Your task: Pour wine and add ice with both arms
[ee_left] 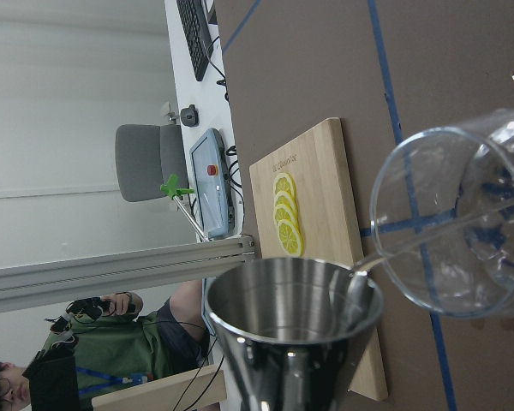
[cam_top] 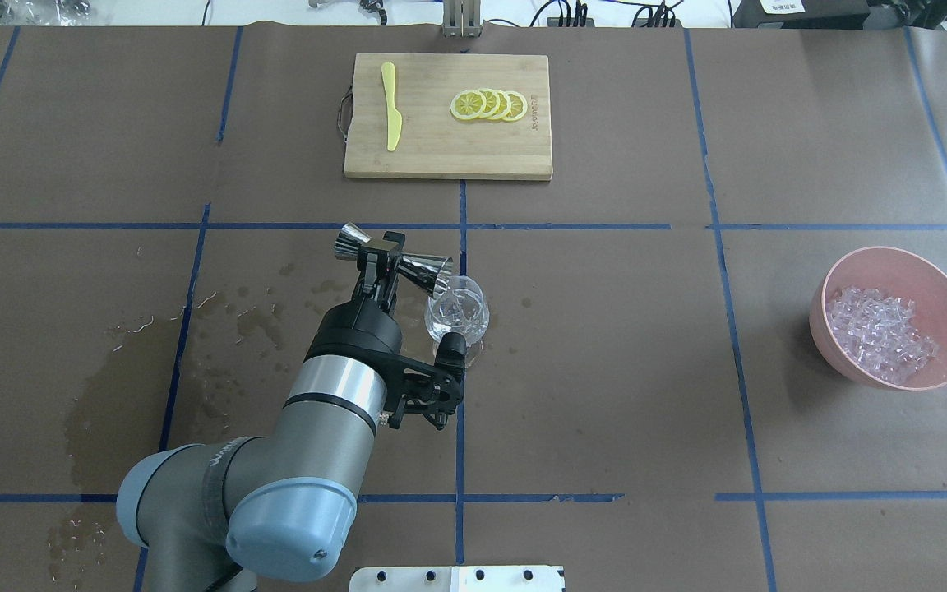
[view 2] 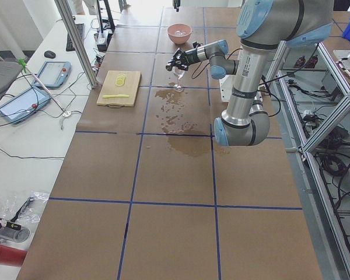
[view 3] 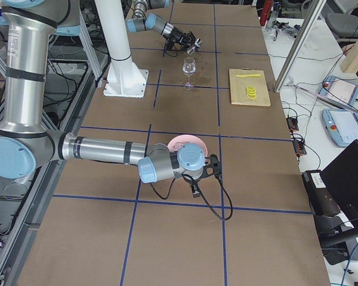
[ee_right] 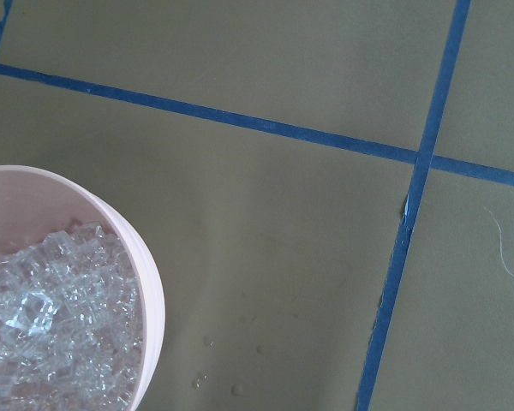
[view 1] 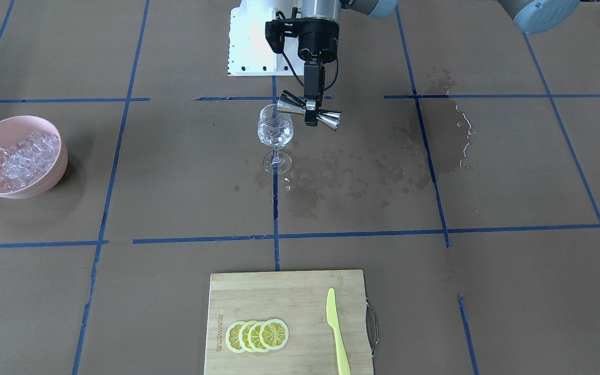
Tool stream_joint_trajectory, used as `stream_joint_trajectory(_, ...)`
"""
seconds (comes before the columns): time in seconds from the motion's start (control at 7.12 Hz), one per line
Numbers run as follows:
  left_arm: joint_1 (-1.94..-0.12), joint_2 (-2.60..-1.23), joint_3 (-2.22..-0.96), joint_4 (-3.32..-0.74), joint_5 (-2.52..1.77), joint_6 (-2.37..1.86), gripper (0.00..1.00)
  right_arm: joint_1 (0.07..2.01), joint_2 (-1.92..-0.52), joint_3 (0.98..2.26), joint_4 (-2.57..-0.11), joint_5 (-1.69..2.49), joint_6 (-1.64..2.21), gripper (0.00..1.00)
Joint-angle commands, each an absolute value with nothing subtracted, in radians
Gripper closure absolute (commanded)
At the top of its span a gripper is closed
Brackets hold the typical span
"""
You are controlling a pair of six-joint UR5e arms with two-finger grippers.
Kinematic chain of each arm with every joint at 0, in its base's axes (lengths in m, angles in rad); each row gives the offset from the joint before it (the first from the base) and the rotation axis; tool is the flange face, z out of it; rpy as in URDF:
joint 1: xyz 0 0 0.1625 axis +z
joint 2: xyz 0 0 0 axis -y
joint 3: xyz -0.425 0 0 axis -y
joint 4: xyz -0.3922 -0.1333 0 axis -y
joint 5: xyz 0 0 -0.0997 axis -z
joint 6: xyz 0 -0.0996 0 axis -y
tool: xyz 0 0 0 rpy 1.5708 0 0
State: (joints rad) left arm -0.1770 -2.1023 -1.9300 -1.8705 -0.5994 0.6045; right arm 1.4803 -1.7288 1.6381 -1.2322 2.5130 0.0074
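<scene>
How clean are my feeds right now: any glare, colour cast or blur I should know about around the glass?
Left wrist view: jigger and wine glass fairly sharp, white background washed out. Right wrist view: table paper looks olive-green rather than brown; ice glints. Front-facing view: even light, spilled water glints.

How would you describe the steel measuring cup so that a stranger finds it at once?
Find the brown table; near its middle stands a wine glass. Tilted over its rim, gripped by the left claw, is the jigger: the only shiny metal, hourglass-shaped thing there.
</scene>
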Motion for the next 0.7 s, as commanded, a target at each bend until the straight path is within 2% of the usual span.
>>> stream_joint_trajectory(0.0, -0.176, -2.132, -1.908, -1.859, -0.583, 0.649, 1.00, 1.480, -1.726, 1.611, -1.232, 2.513, 0.006, 0.00)
stream_joint_trajectory(0.28, -0.192, -2.117, -1.939, -1.960, -0.577, 0.555, 1.00, 1.464, -1.695, 1.617, -1.230, 2.513, 0.009, 0.00)
stream_joint_trajectory(0.56, -0.212, -1.972, -1.942, -2.243, -0.577, 0.491, 1.00, 1.433, -1.660, 1.620, -1.204, 2.510, 0.115, 0.00)
